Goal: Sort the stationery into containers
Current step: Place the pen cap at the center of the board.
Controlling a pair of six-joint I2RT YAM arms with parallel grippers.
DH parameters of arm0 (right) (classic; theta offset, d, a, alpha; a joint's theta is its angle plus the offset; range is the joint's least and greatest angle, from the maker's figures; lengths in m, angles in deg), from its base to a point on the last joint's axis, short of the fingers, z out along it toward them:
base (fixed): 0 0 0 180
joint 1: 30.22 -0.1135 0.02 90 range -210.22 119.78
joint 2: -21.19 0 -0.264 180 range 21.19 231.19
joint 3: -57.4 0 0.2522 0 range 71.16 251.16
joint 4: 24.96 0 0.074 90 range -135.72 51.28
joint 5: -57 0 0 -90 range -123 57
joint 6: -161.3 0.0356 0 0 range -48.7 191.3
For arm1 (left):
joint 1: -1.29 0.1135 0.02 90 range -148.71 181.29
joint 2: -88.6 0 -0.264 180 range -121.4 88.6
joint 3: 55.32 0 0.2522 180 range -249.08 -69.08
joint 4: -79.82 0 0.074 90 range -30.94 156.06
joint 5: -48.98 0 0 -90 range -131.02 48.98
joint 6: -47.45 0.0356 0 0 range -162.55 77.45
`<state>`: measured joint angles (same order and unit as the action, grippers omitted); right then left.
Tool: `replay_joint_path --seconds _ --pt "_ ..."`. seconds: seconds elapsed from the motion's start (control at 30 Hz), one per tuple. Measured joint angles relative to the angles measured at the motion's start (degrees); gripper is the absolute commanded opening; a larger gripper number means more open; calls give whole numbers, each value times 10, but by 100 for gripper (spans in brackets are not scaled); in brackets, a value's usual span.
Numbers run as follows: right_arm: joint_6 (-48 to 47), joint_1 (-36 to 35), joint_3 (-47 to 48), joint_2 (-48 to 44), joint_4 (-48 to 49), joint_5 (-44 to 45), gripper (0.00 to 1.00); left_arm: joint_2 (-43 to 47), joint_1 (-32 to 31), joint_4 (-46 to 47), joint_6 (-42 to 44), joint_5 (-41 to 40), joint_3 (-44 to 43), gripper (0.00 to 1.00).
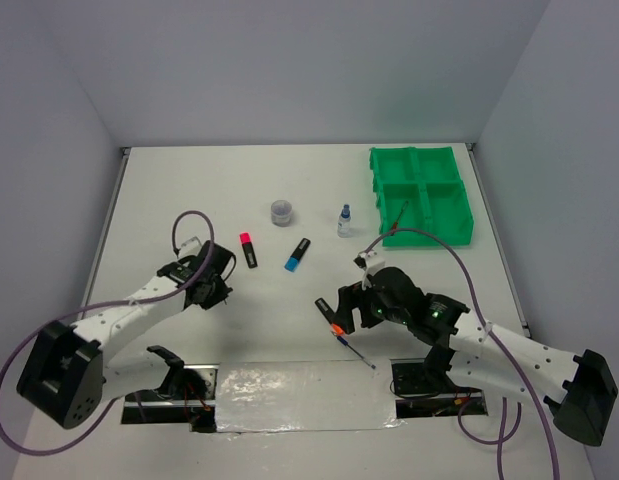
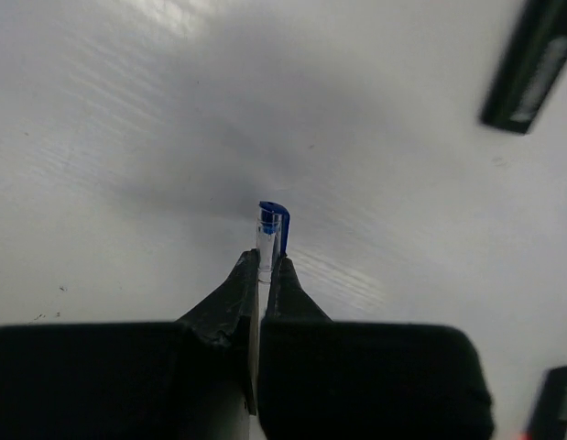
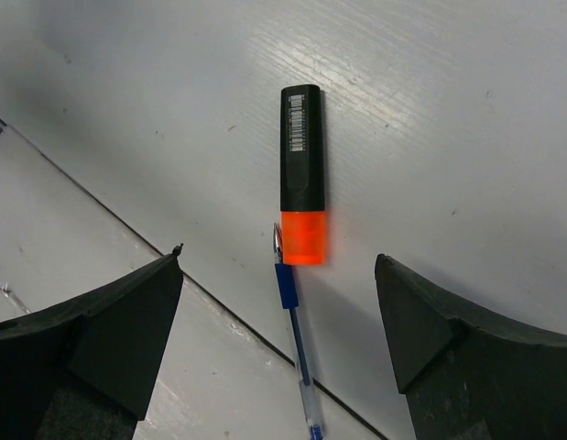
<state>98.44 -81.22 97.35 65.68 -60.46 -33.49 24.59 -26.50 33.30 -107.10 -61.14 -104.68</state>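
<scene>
My left gripper is shut on a thin clear pen with a blue clip, held just above the table. My right gripper hangs open over an orange-ended black highlighter and a blue pen, which lie end to end between its fingers. Farther back are a pink-ended highlighter, a blue-ended highlighter, a greyish tub and a blue-capped bottle. The green four-compartment tray sits at the back right.
A shiny taped strip lies along the near edge between the arm bases, and the blue pen crosses its seam. Grey walls close in the table on three sides. Black highlighter bodies show at the right of the left wrist view.
</scene>
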Motion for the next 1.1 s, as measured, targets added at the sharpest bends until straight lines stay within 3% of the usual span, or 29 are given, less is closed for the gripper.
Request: replay_joint_path --seconds 0.33,0.4,0.43,0.63,0.83,1.1 --pt "0 0 0 -3 -4 1 93 -148 -55 110 20 29 -13 0" --pt "0 0 0 -4 -4 1 92 -164 -58 139 26 39 -17 10" --pt "0 0 0 -5 -4 1 93 -170 -59 150 29 43 -17 20" --pt "-1 0 0 -24 -4 1 93 -187 -64 197 44 61 -19 40" --pt "-2 0 0 -29 -4 1 93 -182 -74 196 53 61 -28 50" --pt "-3 0 0 -37 -4 1 93 -182 -80 109 63 52 -54 57"
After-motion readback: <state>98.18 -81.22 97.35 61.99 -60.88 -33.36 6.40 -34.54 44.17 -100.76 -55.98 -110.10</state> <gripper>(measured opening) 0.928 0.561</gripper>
